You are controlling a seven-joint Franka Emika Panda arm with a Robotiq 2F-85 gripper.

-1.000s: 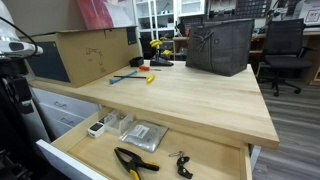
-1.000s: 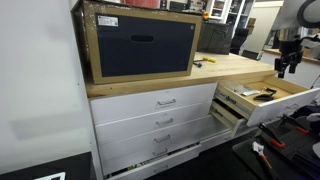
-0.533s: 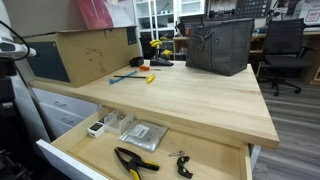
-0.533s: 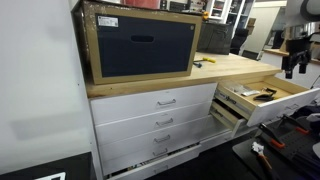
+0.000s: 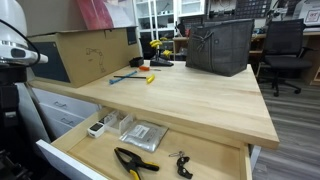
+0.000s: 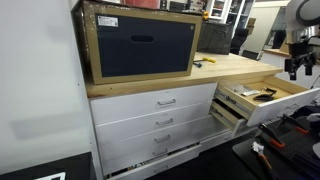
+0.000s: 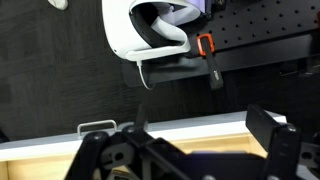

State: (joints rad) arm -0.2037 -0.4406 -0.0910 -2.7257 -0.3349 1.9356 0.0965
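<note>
My gripper (image 6: 294,70) hangs above the open top drawer (image 6: 283,101) at the right end of the white cabinet, clear of everything. In the wrist view its two black fingers (image 7: 190,150) stand wide apart with nothing between them, over the drawer's white front edge (image 7: 180,125) and pale wood bottom. In an exterior view only part of the white arm (image 5: 15,50) shows at the left edge. The drawer (image 5: 60,158) holds a black-and-yellow spring clamp, a grey plastic packet (image 5: 143,135), a small white device (image 5: 96,128) and a small dark key-like item (image 5: 181,163).
A cardboard box (image 5: 85,52) with a dark front (image 6: 140,48), a dark bin (image 5: 218,45) and small tools (image 5: 140,74) sit on the wooden top (image 5: 200,100). On a black perforated table top lie a white headset (image 7: 145,30) and an orange-handled tool (image 7: 208,60). Lower drawers (image 6: 165,120) are shut, except the one just below the top one and the bottom left one, which are partly open.
My gripper has drifted slightly along over the open drawer. The arm's white part has shifted a little into view. Nothing else moved.
</note>
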